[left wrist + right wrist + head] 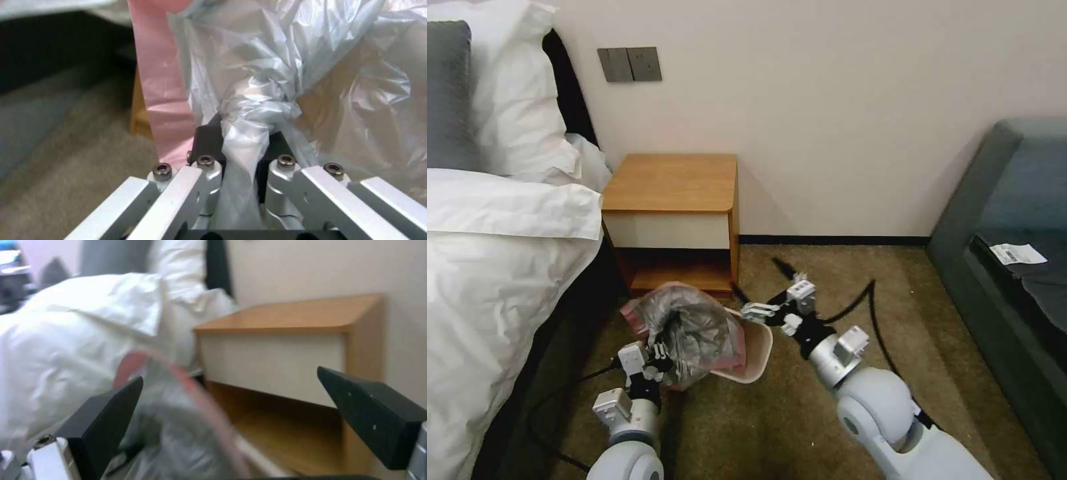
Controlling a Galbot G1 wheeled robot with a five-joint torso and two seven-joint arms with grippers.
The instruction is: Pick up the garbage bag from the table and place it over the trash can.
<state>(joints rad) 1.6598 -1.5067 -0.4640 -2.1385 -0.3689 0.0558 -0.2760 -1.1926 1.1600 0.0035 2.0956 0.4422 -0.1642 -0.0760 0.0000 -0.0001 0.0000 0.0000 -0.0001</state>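
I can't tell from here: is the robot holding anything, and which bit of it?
The left gripper pinches a twisted fold of the thin grey plastic garbage bag; the right gripper, jaws open, holds nothing.

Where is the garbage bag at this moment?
In the head view the garbage bag lies bunched over the left part of the trash can, on the floor before the table; the left gripper grips a twist of it.

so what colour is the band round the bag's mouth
Pink-red band, clearest in the left wrist view.
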